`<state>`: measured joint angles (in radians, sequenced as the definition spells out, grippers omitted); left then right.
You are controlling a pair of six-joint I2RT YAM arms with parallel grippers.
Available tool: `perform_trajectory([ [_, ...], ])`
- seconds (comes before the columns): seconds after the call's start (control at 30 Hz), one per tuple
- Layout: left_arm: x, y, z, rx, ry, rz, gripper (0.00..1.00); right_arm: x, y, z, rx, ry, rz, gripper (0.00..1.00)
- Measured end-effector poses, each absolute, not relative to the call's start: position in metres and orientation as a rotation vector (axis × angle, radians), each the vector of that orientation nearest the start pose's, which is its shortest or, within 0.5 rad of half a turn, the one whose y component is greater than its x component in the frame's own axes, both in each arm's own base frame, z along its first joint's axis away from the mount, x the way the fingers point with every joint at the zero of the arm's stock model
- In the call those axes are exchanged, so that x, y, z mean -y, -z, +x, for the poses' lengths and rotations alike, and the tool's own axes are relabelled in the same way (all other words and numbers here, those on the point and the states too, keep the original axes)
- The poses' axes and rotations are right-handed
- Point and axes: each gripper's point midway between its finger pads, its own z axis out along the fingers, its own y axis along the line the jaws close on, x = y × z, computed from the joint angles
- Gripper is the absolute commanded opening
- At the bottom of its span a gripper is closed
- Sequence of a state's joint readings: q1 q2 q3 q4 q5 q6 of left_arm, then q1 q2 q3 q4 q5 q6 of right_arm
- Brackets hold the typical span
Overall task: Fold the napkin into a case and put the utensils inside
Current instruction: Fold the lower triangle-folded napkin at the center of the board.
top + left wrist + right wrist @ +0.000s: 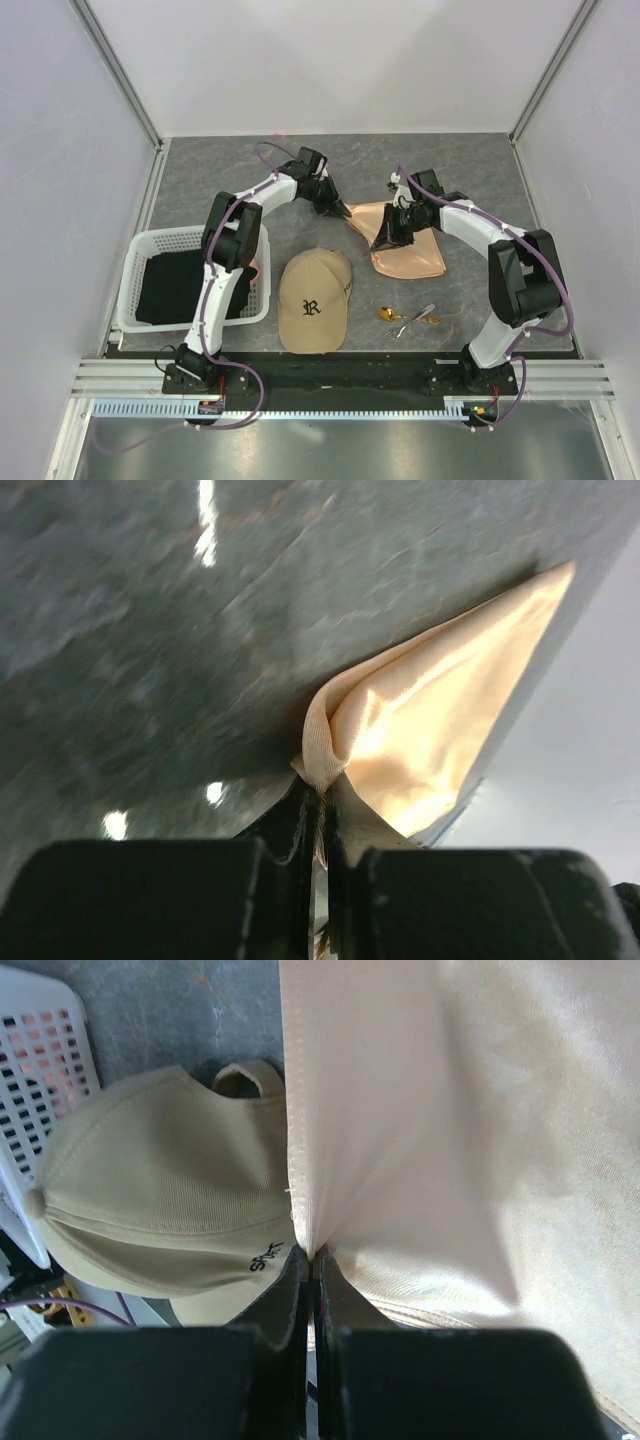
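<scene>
- Left wrist view: left gripper [322, 795] pinches a napkin [430, 730] corner low at the table [150, 630]
- right gripper [312, 1260] is clamped on another napkin edge
- utensils [408, 318] lie just right of the cap [313, 300]

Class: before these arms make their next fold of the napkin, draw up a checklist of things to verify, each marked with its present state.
1. Left gripper shut on a corner of the napkin: ok.
2. Right gripper shut on the napkin's edge: ok.
3. Napkin lying flat: not ok, partly lifted and bunched between the grippers.
4. Gold spoon and silvery utensils clear of the napkin: ok.
5. Tan baseball cap out of the fold's path: cannot tell, it lies close beside.
</scene>
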<state>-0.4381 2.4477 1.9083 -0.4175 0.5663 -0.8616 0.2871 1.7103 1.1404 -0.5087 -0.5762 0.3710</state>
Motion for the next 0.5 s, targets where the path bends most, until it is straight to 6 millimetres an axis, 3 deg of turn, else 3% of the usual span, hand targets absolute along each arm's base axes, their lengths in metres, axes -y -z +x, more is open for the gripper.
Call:
perform_trajectory([
  [0.1, 0.334, -0.032, 0.45, -2.77, 1.058, -0.303, 0.02, -0.215, -0.081, 0.305, -2.716, -1.006, -0.144, 0.0],
  [0.3, 0.301, -0.078, 0.437, -2.753, 0.822, -0.294, 0.02, -0.244, -0.075, 0.279, -2.673, -1.194, -0.246, 0.0],
  [0.37, 0.295, -0.09, 0.433, -2.739, 0.747, -0.291, 0.02, -0.246, -0.074, 0.278, -2.65, -1.245, -0.228, 0.0],
  [0.5, 0.296, -0.089, 0.428, -2.742, 0.601, -0.279, 0.02, -0.239, -0.07, 0.276, -2.646, -1.308, -0.147, 0.0],
])
